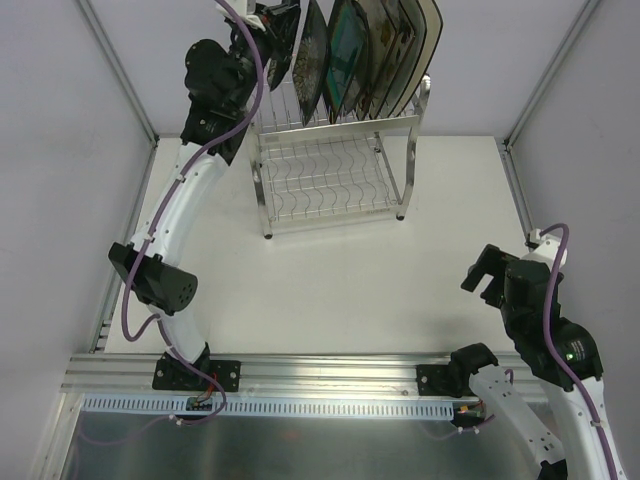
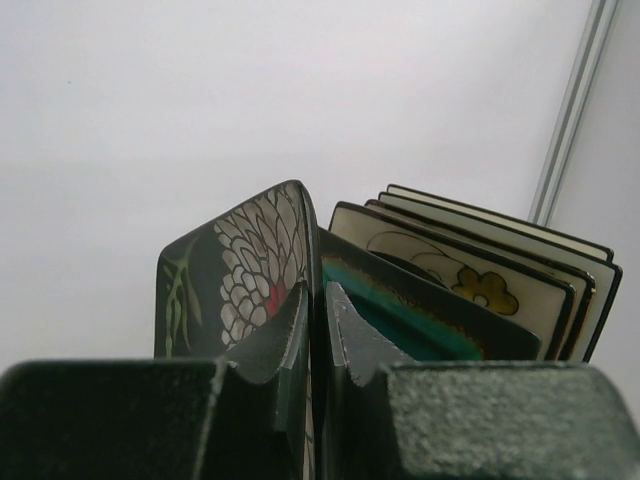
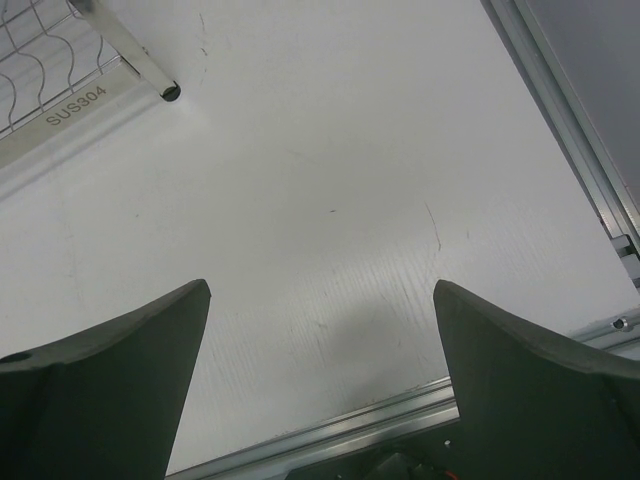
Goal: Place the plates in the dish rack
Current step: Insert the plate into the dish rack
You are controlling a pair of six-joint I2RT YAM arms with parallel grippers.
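Note:
Several plates stand on edge in the top tier of the chrome dish rack (image 1: 330, 175). My left gripper (image 1: 290, 32) is at the left end of the row. In the left wrist view it (image 2: 315, 300) is shut on the rim of the dark plate with white flowers (image 2: 250, 255), which is also visible from above (image 1: 312, 60). Beside it stand the black and teal plate (image 2: 425, 315), a cream plate with colourful flowers (image 2: 480, 285) and paler plates (image 2: 520, 232). My right gripper (image 1: 487, 283) is open and empty above the table, and it also shows in the right wrist view (image 3: 320, 290).
The rack's lower tier (image 1: 325, 180) holds nothing. A rack foot and base rail (image 3: 60, 112) show at the upper left of the right wrist view. Aluminium frame rails run along the near table edge (image 1: 330, 372) and the right side (image 3: 560, 110).

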